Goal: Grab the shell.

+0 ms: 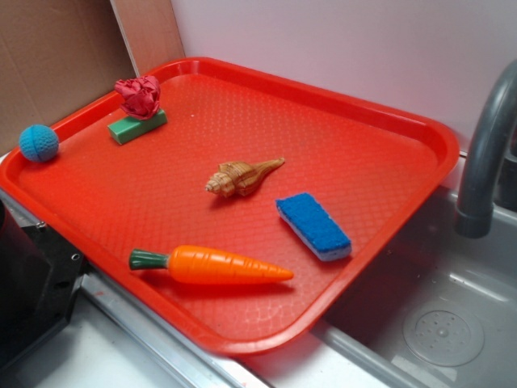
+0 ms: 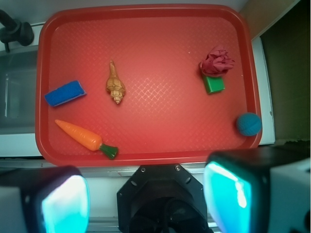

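Shell (image 1: 241,177) lies mid-tray (image 1: 339,105), sponge (image 1: 313,225) and carrot (image 1: 212,264) nearby.

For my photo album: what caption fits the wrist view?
Open jaws hover above a red tray holding shell, carrot, sponge and ball.

No text, label, brand, number or sign is showing legibly in either view. The red tray (image 1: 388,113) is bearing only a moulded diamond texture, with no lettering. The blue sponge (image 1: 313,225), at about four o'clock from the tray's middle in the exterior view, is carrying no readable print, and the green block (image 2: 214,84), at about two o'clock in the wrist view, is showing none either.
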Available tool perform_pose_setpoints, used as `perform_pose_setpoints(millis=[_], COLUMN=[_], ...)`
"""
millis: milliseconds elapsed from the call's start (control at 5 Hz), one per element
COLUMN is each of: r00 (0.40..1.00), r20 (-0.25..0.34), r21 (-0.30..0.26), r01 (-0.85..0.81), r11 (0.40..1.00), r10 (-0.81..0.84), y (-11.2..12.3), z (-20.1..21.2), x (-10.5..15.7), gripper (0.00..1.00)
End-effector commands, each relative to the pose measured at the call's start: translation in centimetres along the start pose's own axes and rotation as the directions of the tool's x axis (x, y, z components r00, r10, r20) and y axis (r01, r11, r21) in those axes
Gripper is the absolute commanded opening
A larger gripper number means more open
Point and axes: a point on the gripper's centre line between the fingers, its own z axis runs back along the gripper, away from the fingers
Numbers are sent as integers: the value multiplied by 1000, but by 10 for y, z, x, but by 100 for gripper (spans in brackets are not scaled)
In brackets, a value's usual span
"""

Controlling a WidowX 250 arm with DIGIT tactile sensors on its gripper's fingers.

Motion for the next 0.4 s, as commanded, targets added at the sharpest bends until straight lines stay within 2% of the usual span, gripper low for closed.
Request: perform_pose_setpoints(millis=[0,200], r00=[1000,999], r20=[0,-32], r21=[0,2], r01=[0,-15], r11=[1000,1000], r10=[0,15], y=[0,-32], z=[0,-56], x=[0,42], gripper=[100,100])
